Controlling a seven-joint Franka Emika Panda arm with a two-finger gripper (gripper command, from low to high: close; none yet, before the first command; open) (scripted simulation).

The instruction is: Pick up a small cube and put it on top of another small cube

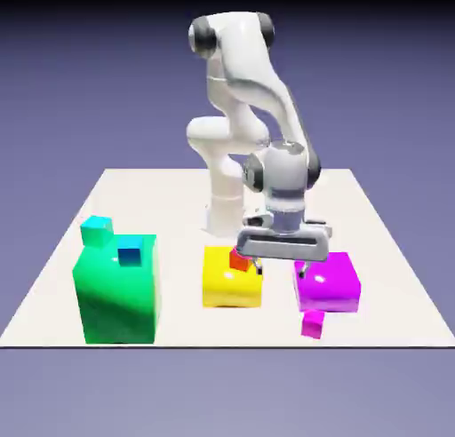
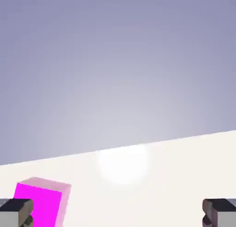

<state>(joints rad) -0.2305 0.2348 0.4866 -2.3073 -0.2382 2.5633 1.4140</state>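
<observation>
Small magenta cube [image 1: 312, 323] sits on the table [image 1: 373, 240], just in front of the big magenta block [image 1: 331, 284], toward the camera. Gripper [image 1: 278, 265] hangs spread wide and empty above that block's left edge. Small red cube [image 1: 240, 259] tops the yellow block [image 1: 229, 282], left of it.

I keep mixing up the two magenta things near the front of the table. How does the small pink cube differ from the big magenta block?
The pink cube is far smaller than the magenta block. The pink cube sits on the table nearer the front edge; the magenta block stands just behind it, partly under the open tool. The magenta block shows a bright highlight on top; the pink cube does not. Both are plain, box-shaped and magenta.
</observation>
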